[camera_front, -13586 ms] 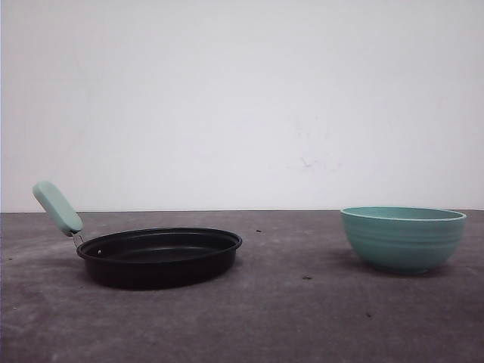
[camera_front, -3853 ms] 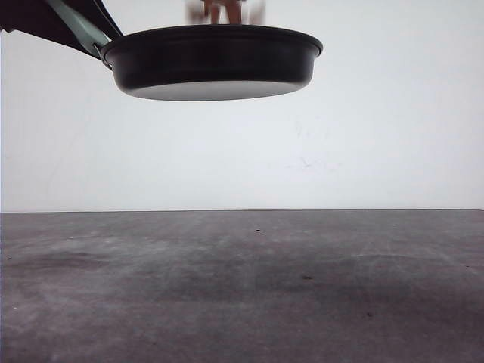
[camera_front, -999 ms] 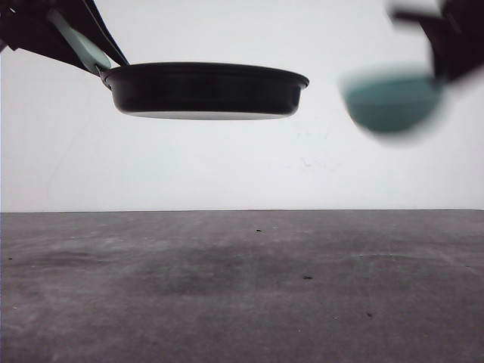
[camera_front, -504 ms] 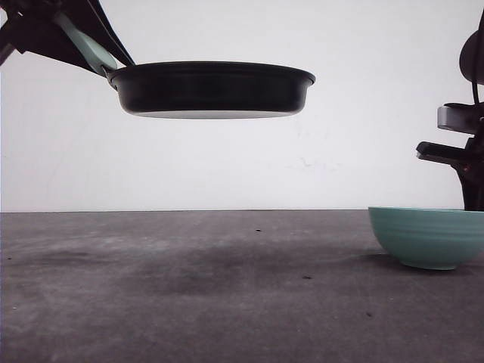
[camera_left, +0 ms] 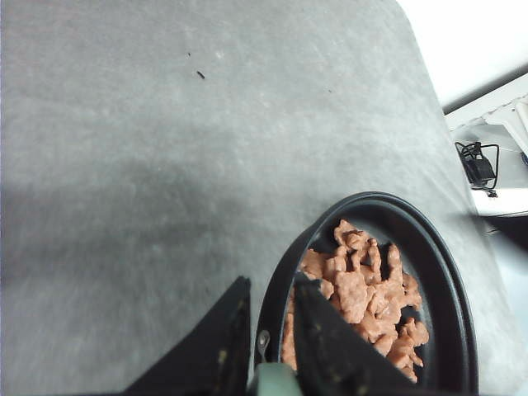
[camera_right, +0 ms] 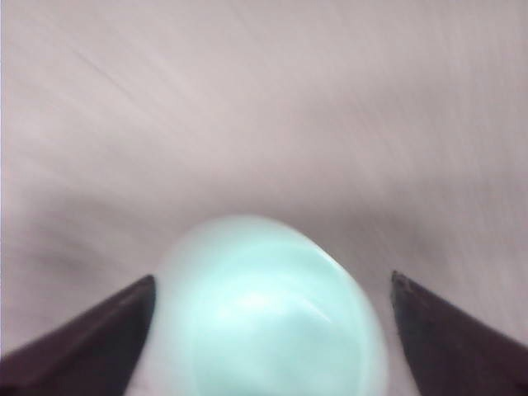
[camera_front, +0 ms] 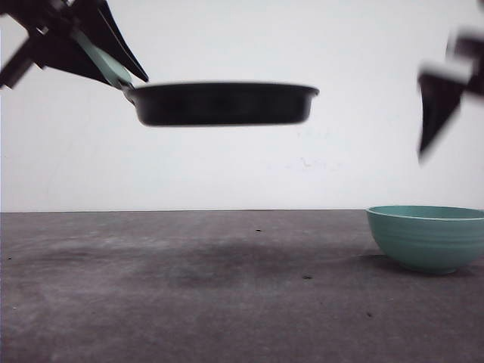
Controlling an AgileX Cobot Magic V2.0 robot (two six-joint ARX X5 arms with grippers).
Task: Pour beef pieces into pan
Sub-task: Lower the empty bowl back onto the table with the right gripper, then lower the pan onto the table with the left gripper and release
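Black pan with beef pieces hangs airborne, left gripper clamped on its handle. Right gripper, fingers spread, empty, hovers at 12 o'clock above the teal bowl.

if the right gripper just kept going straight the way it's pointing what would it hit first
Most likely the teal bowl. In the right wrist view it sits between the spread fingers of the right gripper, directly ahead. That frame is motion-blurred, so depth is uncertain; nothing else appears in between.
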